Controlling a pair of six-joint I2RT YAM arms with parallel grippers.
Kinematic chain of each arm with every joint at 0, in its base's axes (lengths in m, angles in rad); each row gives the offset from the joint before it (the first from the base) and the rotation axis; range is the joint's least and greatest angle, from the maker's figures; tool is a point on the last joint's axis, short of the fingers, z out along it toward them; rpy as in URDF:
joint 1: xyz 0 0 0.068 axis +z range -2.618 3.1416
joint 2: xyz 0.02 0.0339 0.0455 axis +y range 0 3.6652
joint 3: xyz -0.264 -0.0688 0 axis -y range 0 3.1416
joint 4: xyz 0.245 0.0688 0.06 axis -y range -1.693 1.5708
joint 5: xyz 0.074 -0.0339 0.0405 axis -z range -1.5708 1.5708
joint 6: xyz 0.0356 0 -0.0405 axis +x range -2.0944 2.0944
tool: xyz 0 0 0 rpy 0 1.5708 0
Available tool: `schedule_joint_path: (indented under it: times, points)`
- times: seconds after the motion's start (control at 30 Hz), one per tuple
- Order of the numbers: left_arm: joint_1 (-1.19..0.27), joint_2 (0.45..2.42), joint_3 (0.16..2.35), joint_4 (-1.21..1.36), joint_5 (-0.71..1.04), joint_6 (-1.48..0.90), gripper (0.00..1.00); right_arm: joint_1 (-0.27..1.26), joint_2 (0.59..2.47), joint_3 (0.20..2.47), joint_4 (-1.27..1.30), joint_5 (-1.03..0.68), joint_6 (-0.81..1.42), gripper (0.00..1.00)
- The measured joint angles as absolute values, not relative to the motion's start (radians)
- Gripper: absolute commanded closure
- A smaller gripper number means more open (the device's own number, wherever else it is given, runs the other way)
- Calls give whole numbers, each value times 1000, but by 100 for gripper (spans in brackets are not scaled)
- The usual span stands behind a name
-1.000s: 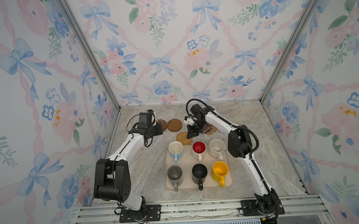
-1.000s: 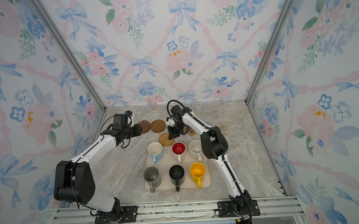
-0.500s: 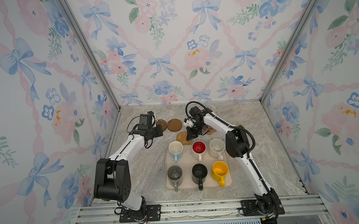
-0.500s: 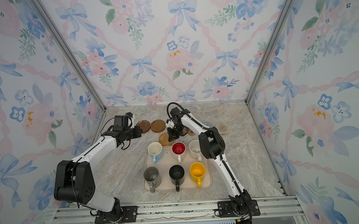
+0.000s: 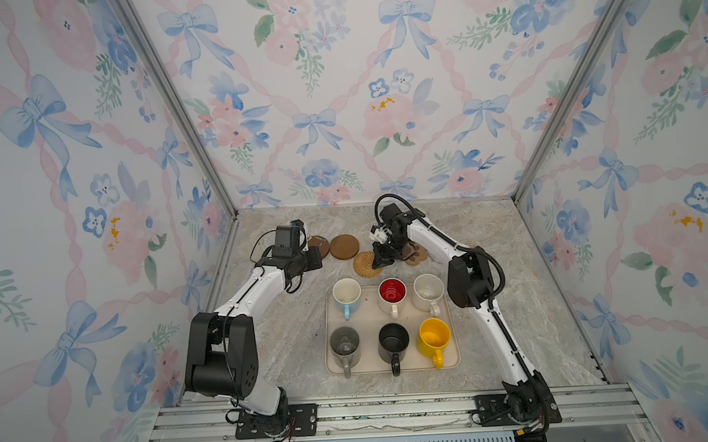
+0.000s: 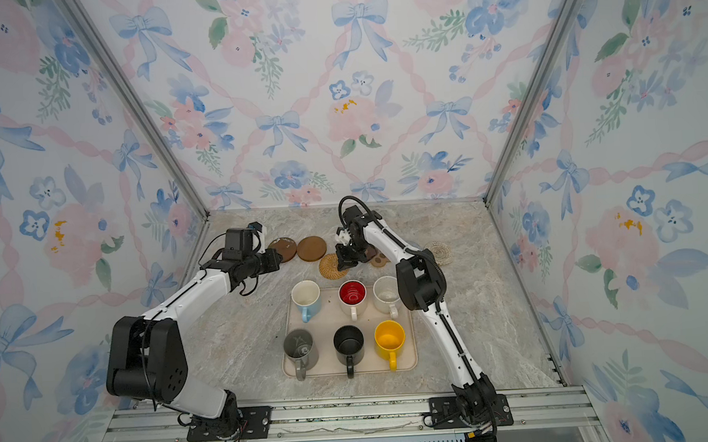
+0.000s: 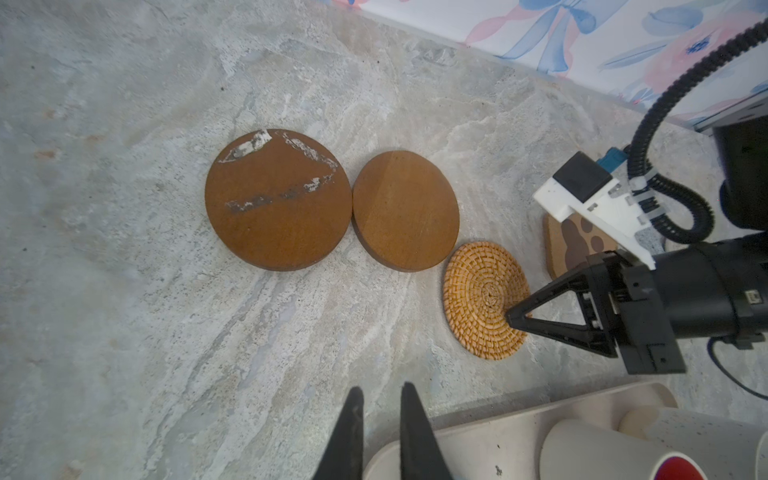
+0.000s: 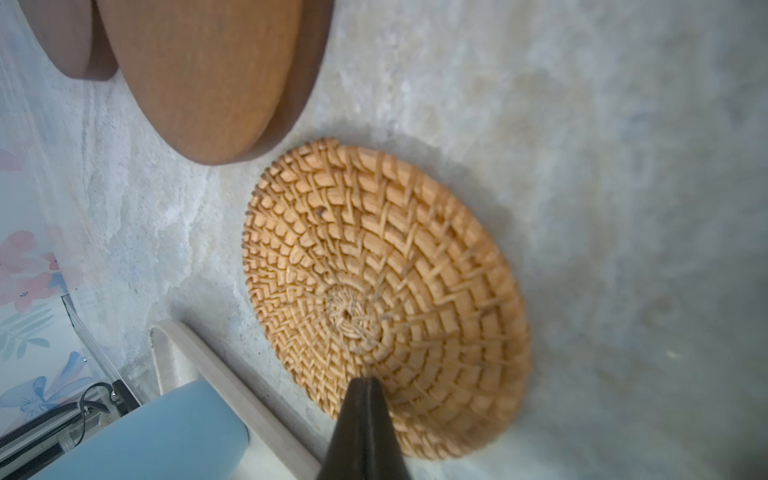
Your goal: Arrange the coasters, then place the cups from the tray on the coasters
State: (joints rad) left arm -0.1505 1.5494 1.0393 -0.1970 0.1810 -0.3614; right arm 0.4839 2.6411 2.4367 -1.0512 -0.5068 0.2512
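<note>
Right wrist view: right pincer (image 8: 365, 386) closed, tip on rattan coaster (image 8: 374, 266); slide slowly, steady downforce, clear of tray (image 8: 208, 365). Left pincer (image 7: 380, 399) nearly closed, empty.

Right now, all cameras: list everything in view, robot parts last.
Tray: 1, beige, front centre.
Mugs: 6, light blue, red-lined white, speckled cream, grey, black, yellow; on tray.
Wooden coasters: 2, brown, back left, side by side.
Woven coaster: 1, tan, behind tray.
Paw coaster: 1, brown, right of woven one.
Crocheted coaster: 1, cream, back right.
Left pincer: 1, black, almost shut, empty.
Right pincer: 1, black, shut, tip on woven coaster.
</note>
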Motion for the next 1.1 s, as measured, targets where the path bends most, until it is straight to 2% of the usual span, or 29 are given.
schedule_joint_path:
  times: [0.47,1.1]
  points:
    - [-150,1549,1012,-187,184,-372,85,447,2682,2483,-934,-519,367,100]
    - [-150,1547,1011,-187,184,-372,85,394,2690,2486,-876,-514,413,100]
